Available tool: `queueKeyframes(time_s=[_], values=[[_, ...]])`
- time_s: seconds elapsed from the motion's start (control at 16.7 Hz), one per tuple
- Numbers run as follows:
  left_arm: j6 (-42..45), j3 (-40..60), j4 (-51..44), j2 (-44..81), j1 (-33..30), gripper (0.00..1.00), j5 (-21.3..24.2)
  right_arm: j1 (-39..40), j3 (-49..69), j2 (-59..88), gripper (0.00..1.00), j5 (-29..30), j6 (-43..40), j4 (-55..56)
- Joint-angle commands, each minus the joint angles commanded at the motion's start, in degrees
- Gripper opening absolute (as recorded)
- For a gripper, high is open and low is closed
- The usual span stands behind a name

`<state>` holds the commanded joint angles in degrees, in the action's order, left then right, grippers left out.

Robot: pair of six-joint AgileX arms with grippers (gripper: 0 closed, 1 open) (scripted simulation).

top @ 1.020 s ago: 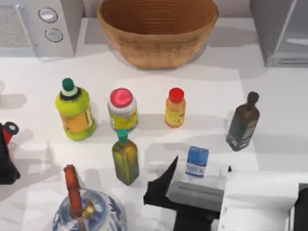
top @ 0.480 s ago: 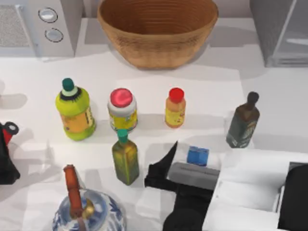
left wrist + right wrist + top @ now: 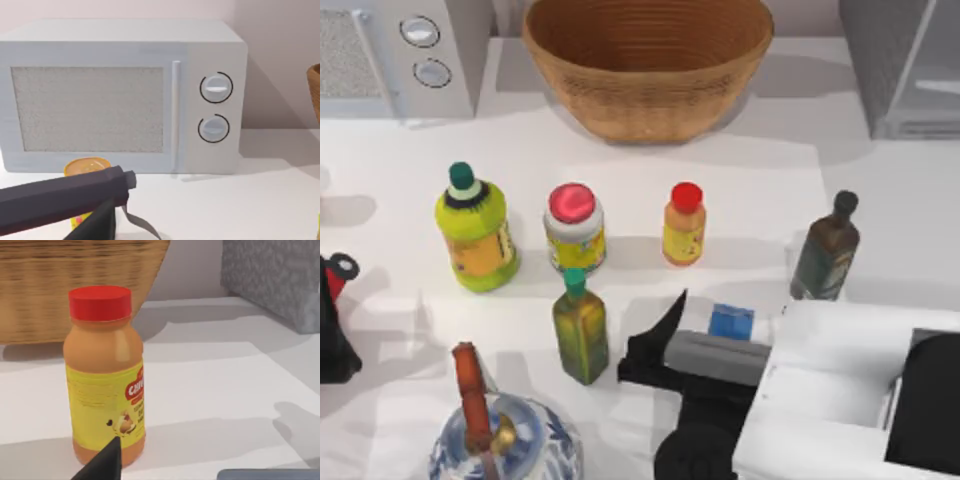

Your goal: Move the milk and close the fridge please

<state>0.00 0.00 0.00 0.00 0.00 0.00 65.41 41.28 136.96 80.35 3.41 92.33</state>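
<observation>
One tool is working: my right tool straddles the milk near the surface's front right, fingers apart, not yet gripping. I'd centre the carton before squeezing. Readable print: "C…" on the orange bottle. My left tool idles far left.

Bright, even light; the bottles cast soft shadows rightward across the white table.

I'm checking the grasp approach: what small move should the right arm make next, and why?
Probably ease the right gripper down around the milk: one dark finger stands beside the carton, whose blue top pokes out behind the gripper body, still on the table.
</observation>
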Motion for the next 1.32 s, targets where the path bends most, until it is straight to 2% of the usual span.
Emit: queueKeyframes(time_s=[0.66, 1.32], values=[[0.0, 0.0, 0.0, 0.0, 0.0, 1.00, 0.0, 0.0, 0.0, 0.0, 0.02, 0.0, 0.0, 0.0], [0.0, 0.0, 0.0, 0.0, 0.0, 1.00, 0.0, 0.2, -0.8, -0.3, 0.00, -0.5, 0.1, 0.4]])
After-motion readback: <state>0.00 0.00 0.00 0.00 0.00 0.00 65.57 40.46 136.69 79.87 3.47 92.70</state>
